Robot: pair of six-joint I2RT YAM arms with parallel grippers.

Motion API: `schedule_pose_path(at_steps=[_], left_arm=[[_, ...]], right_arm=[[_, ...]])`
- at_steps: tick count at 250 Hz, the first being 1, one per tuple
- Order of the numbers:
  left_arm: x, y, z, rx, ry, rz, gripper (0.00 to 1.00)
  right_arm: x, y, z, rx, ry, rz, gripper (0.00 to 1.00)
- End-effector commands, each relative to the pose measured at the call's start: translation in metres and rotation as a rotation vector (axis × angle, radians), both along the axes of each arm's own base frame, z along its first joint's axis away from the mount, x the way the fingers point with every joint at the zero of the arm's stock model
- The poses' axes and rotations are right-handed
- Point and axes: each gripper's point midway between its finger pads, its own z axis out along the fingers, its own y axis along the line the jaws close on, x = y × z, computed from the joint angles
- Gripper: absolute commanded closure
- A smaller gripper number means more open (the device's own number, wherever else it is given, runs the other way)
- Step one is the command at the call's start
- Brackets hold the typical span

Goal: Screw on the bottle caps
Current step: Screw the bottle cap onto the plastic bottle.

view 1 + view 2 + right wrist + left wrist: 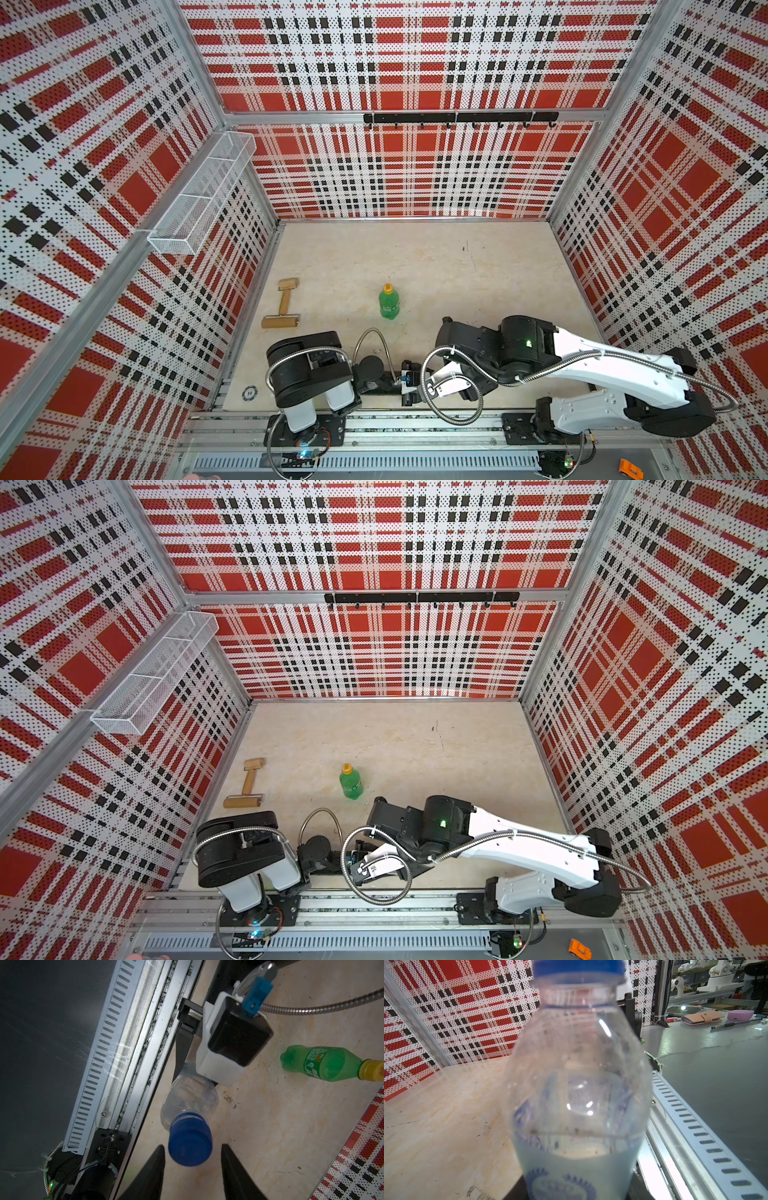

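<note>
Even light filling both top views, plaid walls (83,166) bowing at nine o'clock, clear bottle (577,1084) blurring close-up

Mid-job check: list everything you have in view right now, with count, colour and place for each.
clear bottle: 1, clear, gripped near the table's front edge
blue cap: 1, blue, on the clear bottle's neck
green bottle: 1, translucent green, upright mid-table
yellow-orange cap: 1, yellow-orange, on the green bottle
wooden roller tool: 1 as far as shows, tan, left part of the table
chip marked "10": 1, dark, near-left table corner
wire basket: 1, white, on the left wall
hook rail: 1, black, on the back wall
table: 1, beige
left gripper: 1, black, shut on the clear bottle
right gripper: 1, black, open, jaws either side of the blue cap, not touching it
</note>
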Motion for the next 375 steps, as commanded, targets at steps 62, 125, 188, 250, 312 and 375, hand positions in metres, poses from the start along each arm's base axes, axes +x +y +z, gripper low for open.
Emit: schedule_pose_path(at_steps=[62,125,188,250,312,375], left_arm=[[-0.001,-0.003,0.006,-0.026,-0.022,-0.011,0.53],[0.004,-0.002,0.012,-0.042,-0.038,0.021,0.54],[0.010,0.001,0.021,-0.064,-0.060,0.062,0.55],[0.015,0.002,0.025,-0.074,-0.067,0.093,0.55],[0.018,0.004,0.026,-0.077,-0.068,0.110,0.57],[0.020,0.004,0.025,-0.074,-0.057,0.114,0.57]], right_arm=[[0.008,0.003,-0.008,-0.038,-0.063,-0.010,0.63],[0.007,0.007,-0.018,-0.024,-0.030,-0.114,0.65],[-0.008,0.032,-0.017,0.085,0.152,-0.337,0.65],[-0.006,0.043,-0.025,0.169,0.253,-0.627,0.68],[-0.004,0.035,-0.036,0.125,0.286,-0.843,0.66],[0.006,0.046,-0.010,0.268,0.320,-0.987,0.53]])
